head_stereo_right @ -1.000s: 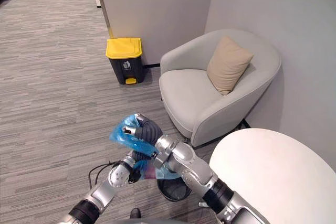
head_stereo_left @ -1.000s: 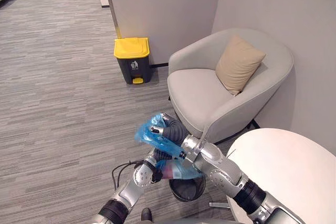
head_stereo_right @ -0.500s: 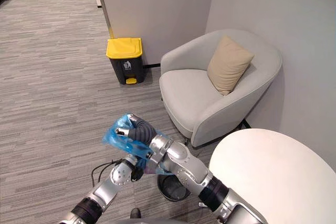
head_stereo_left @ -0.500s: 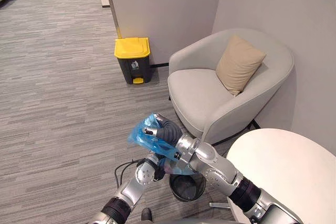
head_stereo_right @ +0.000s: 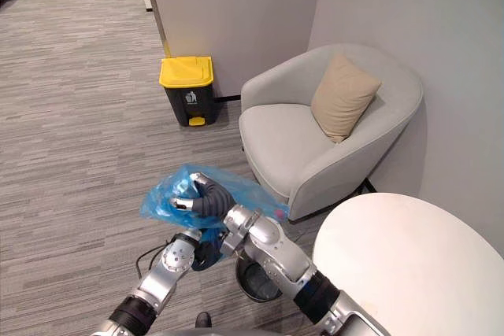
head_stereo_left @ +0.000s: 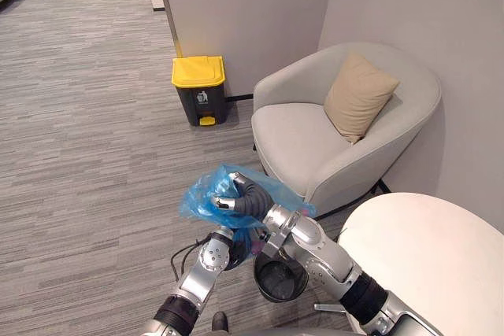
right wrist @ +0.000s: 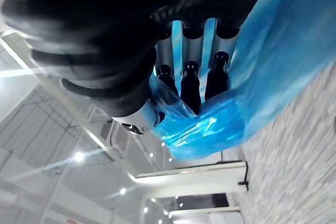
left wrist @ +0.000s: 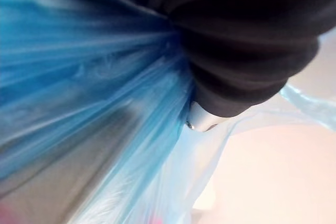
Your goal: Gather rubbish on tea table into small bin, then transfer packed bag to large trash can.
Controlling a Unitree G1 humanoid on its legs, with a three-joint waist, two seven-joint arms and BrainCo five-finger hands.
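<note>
**Clerk:** Head views first. The room?

**Inspector:** Grey striped carpet [head_stereo_left: 79, 155] runs up to a plain wall [head_stereo_left: 244, 5]. The large trash can [head_stereo_left: 199, 88], dark with a closed yellow lid, stands against that wall. To its right is a pale armchair [head_stereo_left: 299, 139] with a tan cushion [head_stereo_left: 358, 94] leaning in its back corner. A round white table [head_stereo_left: 425, 257] fills the near right. The top shows bare as far as it is in view.

**Clerk:** And the task's item?

**Inspector:** The blue bag [head_stereo_left: 206, 194] is in the air, bunched around the right hand [head_stereo_left: 236, 198]. It is above and just left of the small bin [head_stereo_left: 281, 279], which stands on the carpet beside the table. It is well apart from the large trash can. The left hand [head_stereo_left: 228, 251] sits beneath the bag, largely covered by it.

**Clerk:** Left wrist view?

**Inspector:** Blue film is drawn tight against the dark ribbed cover. That hand grips the bag.

**Clerk:** Right wrist view?

**Inspector:** The fingers [right wrist: 190, 80] are opening with the dark tips still at the gathered film, so the bag is being let go. Beyond them are carpet and a lit ceiling.
</note>
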